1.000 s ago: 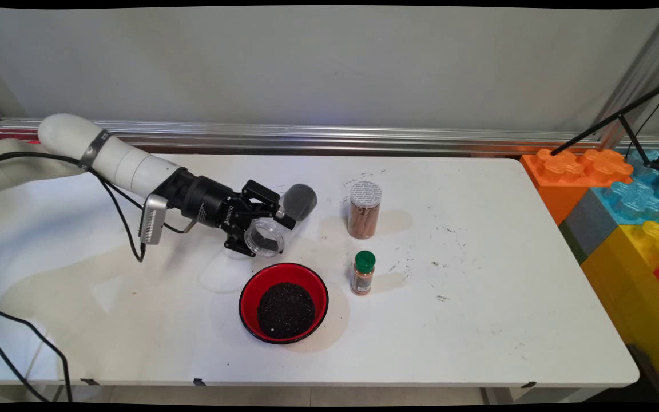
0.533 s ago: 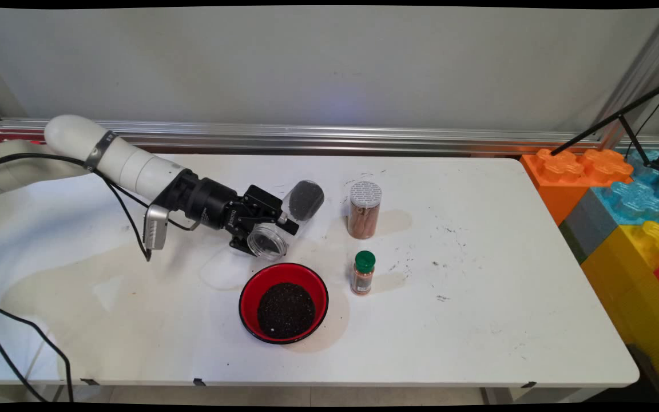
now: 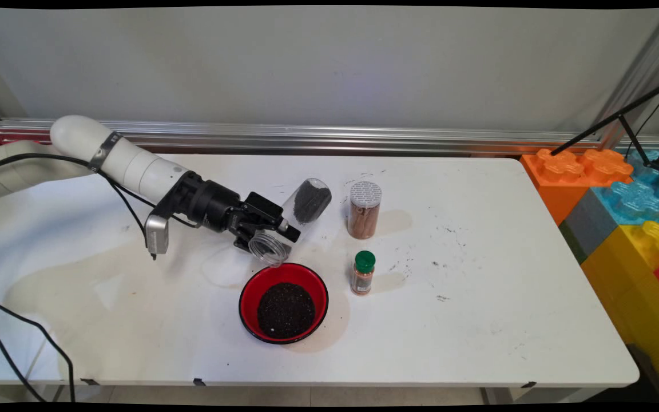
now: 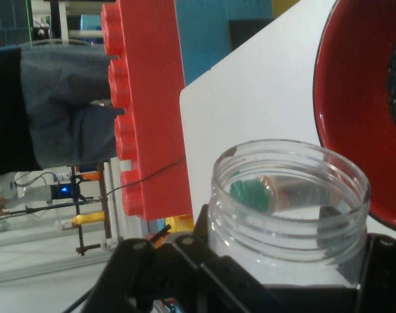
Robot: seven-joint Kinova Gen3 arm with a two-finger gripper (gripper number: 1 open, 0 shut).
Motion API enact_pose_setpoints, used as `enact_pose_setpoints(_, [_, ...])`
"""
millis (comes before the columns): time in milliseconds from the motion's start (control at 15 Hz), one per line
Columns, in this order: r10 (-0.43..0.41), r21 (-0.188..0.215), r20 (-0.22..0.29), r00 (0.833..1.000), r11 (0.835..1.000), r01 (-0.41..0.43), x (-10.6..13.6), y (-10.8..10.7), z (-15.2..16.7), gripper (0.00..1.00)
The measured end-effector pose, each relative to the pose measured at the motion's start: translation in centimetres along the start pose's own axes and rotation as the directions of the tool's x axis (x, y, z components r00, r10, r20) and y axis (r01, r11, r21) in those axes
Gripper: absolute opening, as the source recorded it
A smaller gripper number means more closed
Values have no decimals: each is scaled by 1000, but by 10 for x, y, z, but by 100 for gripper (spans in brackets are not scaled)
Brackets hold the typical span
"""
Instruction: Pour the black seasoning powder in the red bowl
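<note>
Surface: white table (image 3: pixel 478 320), stained; grey wall behind, big toy bricks (image 3: pixel 621 194) right of it.
Hand view only: red brick wall (image 4: pixel 149 111).
My gripper (image 3: pixel 275 232): clamped on clear plastic jar (image 3: pixel 301 209).
Jar: above red bowl of dark grains (image 3: pixel 284 302); long axis tilted, open mouth toward bowl, grains at closed end.

We see the red bowl (image 3: pixel 284 302) and two spice jars (image 3: pixel 364 210) crowding mid-table (image 3: pixel 478 320); the right side lies open.

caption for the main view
Gripper tilts an open clear jar of dark grains above a red bowl.
</note>
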Motion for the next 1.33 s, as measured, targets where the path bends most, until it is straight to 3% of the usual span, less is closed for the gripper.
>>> enact_pose_setpoints(600, [124, 6, -30, 992, 992, -124, -2, -3, 6, 0])
enact_pose_setpoints(1333, [262, 26, -63, 963, 965, -261, -8, -11, 15, 0])
